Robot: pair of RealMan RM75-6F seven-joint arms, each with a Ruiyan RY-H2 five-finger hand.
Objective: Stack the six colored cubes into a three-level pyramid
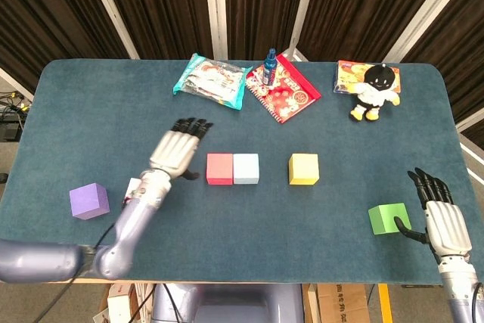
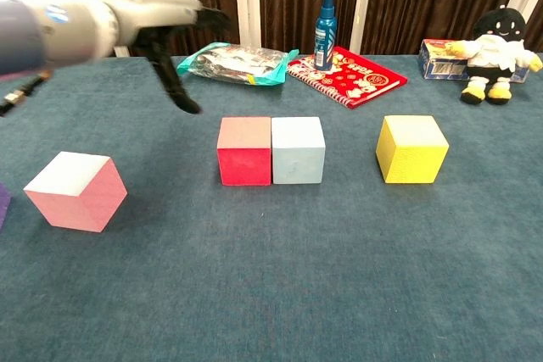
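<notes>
A red cube (image 1: 219, 169) and a light blue cube (image 1: 246, 168) stand side by side, touching, mid-table. To their right, apart from them, sits a yellow cube (image 1: 304, 169). The green cube (image 1: 385, 218) lies near the front right. At the front left are a purple cube (image 1: 89, 200) and a pink cube (image 2: 75, 191); my left forearm hides most of the pink one in the head view. My left hand (image 1: 175, 149) hovers left of the red cube, fingers spread and holding nothing. Beside the green cube is my right hand (image 1: 442, 217), open, its thumb close to the cube's right side.
Along the far edge lie a snack bag (image 1: 210, 79), a red notebook (image 1: 283, 88) with a blue bottle (image 1: 271, 66) on it, and a plush toy (image 1: 374, 92) on a flat box (image 1: 355, 73).
</notes>
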